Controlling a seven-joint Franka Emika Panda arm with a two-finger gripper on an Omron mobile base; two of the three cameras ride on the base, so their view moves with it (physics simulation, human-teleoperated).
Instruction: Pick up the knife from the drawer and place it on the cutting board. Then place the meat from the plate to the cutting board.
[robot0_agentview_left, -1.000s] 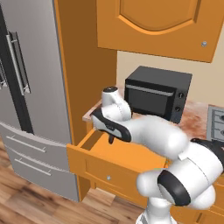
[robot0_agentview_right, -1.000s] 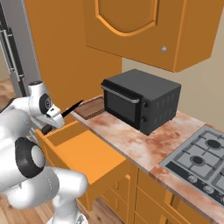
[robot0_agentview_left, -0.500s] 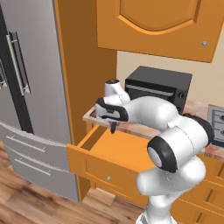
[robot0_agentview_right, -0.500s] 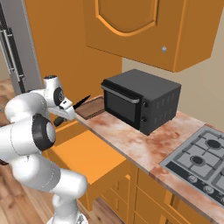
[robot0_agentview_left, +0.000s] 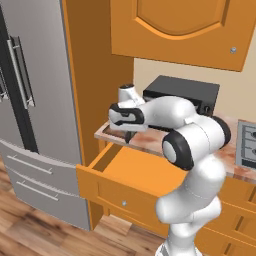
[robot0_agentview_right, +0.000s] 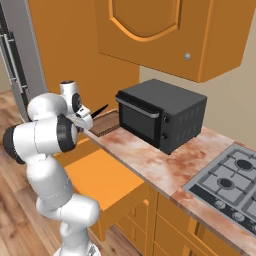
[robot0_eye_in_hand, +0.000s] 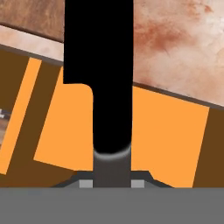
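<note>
Knife (robot0_eye_in_hand: 98, 70) out of the drawer (robot0_agentview_left: 135, 172) — pinched by its handle between the gripper (robot0_agentview_right: 86, 119) fingers, held above the counter edge, blade pointing toward the cutting board (robot0_agentview_right: 106, 124). Not yet set down on the board. Meat transfer from the plate apparently untouched — neither clearly visible.

knife (robot0_eye_in_hand: 98, 65): solid black
drawer (robot0_agentview_left: 130, 172): bright orange wood
counter (robot0_agentview_right: 165, 167): mottled pink-brown stone
microwave (robot0_agentview_right: 160, 114): matte black
refrigerator (robot0_agentview_left: 32, 110): brushed grey steel
cutting board (robot0_agentview_right: 106, 123): dark brown
</note>
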